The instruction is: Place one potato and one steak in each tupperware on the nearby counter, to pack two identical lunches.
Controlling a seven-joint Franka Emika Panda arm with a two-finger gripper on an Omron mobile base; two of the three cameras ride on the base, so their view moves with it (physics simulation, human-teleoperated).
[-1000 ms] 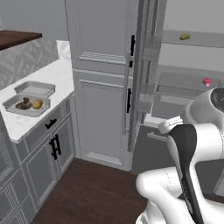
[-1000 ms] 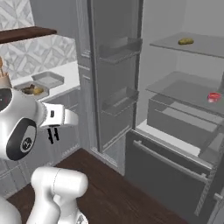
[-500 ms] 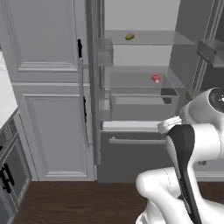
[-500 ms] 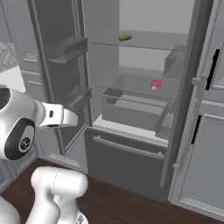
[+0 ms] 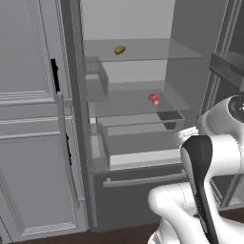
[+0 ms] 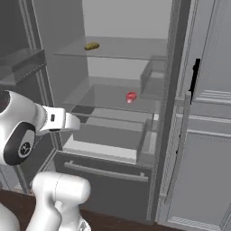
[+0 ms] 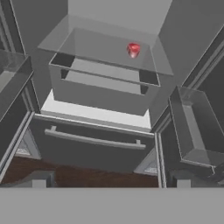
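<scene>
Steak [image 7: 133, 49] on middle fridge shelf [image 7: 92, 46]: small, soft, likely slick; pinch across flat sides. Potato [image 5: 119, 49] above: firm, rollable; grip mid-body. Fingers [image 7: 38, 183] spread wide, empty.

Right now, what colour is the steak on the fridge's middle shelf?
Bright red-pink steak; clearest in the hand view.

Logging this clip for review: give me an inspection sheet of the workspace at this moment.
Surface: open fridge, glass shelves, drawer below.
Job's things: potato on the upper shelf; red steak on the middle shelf, apart from the potato.
Clutter: nothing seen.
End effector: open, empty, facing the fridge and short of the shelves.
Cables: nothing seen.
Surroundings: grey cabinet doors beside the fridge, door bins, dark wood floor.
</scene>
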